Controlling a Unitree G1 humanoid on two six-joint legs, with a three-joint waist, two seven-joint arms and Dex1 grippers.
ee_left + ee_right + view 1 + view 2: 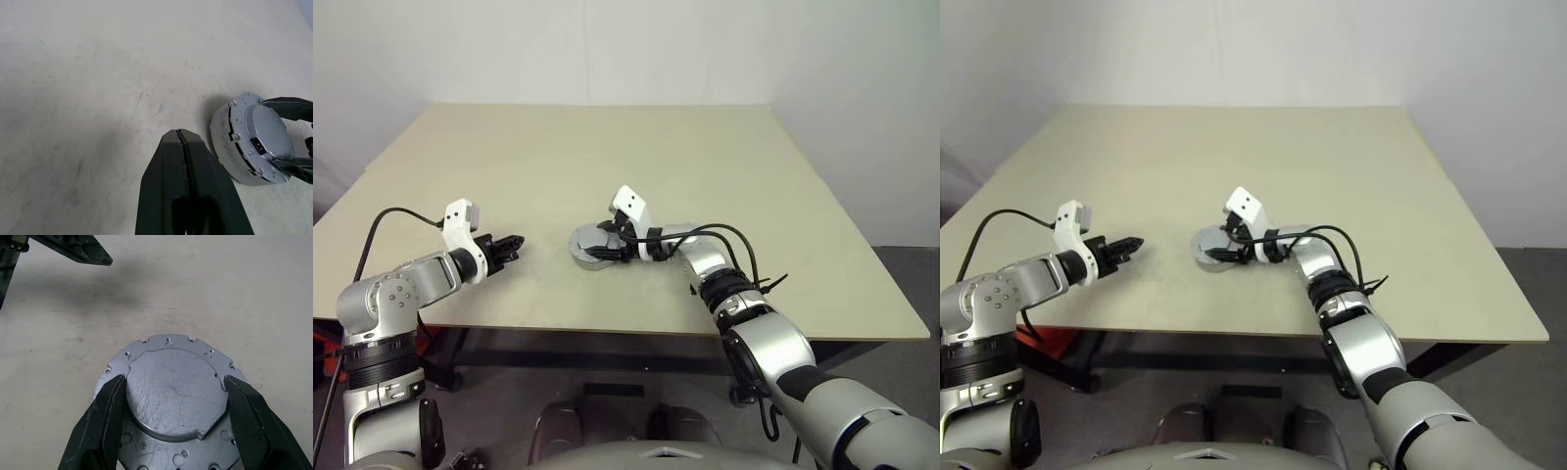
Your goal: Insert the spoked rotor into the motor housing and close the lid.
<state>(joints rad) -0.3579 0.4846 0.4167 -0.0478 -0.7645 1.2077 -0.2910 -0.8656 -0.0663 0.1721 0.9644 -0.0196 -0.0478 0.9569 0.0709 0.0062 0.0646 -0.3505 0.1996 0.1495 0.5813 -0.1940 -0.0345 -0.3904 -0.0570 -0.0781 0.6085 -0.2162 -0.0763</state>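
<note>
**Lid on, my fingers astride it**

Head view: at frame centre my right gripper (604,246) sits spread over the lid (588,242) on the motor housing (584,257); my left gripper (512,242), lower left, is pinched shut and empty.

Left wrist: the housing lies at right.

Right wrist: my fingers (108,417) flank the raised cap. Lifting off crooked could drag the lid askew. The rotor I cannot see.

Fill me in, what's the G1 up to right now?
It is assembling a motor on the table. The right hand has its open fingers on either side of the raised round centre of the grey lid, which sits on the motor housing. Whether they grip it is unclear. The left hand is shut, empty, off to the side.
</note>
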